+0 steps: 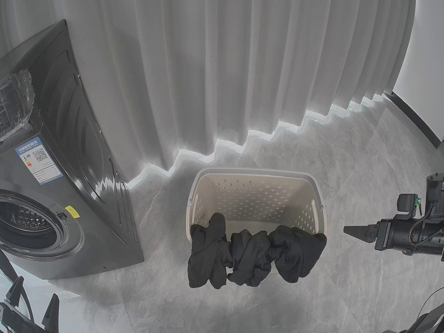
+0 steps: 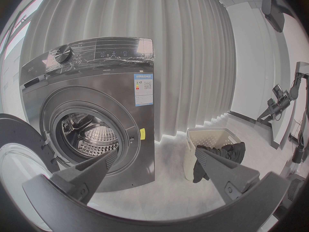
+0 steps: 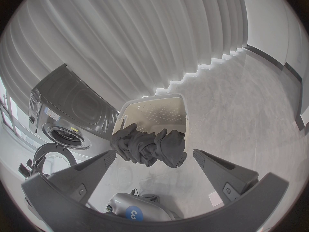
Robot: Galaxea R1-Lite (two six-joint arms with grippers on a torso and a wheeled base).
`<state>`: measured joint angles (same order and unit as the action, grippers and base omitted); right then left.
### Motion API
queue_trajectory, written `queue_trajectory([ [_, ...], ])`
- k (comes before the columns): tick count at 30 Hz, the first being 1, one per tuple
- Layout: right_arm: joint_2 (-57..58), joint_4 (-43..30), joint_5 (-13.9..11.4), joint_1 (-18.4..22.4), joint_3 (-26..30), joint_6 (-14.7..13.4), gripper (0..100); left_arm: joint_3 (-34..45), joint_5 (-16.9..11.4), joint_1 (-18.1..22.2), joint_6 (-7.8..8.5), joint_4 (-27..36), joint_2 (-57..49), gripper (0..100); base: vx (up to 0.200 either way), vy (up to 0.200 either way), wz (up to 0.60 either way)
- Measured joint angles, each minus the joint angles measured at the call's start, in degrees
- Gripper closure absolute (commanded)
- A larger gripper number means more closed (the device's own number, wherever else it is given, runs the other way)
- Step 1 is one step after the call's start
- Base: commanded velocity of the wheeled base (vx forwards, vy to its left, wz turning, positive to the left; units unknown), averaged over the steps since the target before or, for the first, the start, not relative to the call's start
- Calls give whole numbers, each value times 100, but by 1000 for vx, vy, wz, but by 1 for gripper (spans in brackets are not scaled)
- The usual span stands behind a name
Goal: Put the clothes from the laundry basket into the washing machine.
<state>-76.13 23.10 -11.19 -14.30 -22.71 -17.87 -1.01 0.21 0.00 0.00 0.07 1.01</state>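
Note:
A beige laundry basket [image 1: 256,172] stands on the floor before the curtain. Black clothes [image 1: 252,255] hang in a twisted bundle over its near rim. To its left is the grey washing machine [image 1: 69,163], with its drum [image 2: 88,136] showing and its round door [image 2: 19,165] swung open. My left gripper [image 1: 34,299] is low in front of the machine, open and holding nothing. Level with the basket's near rim and off to its right, my right gripper [image 1: 354,231] points toward the basket. Its fingers [image 3: 96,165] are spread wide with nothing between them, the clothes [image 3: 148,144] some way beyond.
A grey pleated curtain [image 1: 222,61] hangs behind the basket and the machine. A wall with a dark baseboard [image 1: 414,116] runs along the far right. Bare grey floor [image 1: 360,153] lies right of the basket and between the basket and the machine.

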Motion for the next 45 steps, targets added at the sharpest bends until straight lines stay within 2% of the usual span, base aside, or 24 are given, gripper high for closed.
queue_trajectory([
  [18, -2411, 2107, 63, -477, 22, 2, 0, 0, 1, -2, 13, 2, 0, 0, 0, 0, 0],
  [25, -3384, 3293, 257, -708, 20, 33, 0, 0, 1, 0, 16, 2, 0, 0, 0, 0, 0],
  [28, -3738, 3845, 294, -772, 87, 165, 0, 0, 4, 0, 16, 2, 0, 0, 0, 0, 0],
  [33, -4236, 4417, 304, -785, 282, 594, 0, 0, 4, -5, 5, 0, 0, 0, 0, 0, 0],
  [45, -5097, 5493, 219, -789, 336, 1000, 0, 0, 4, 0, 13, 2, 0, 0, 0, 0, 0],
])
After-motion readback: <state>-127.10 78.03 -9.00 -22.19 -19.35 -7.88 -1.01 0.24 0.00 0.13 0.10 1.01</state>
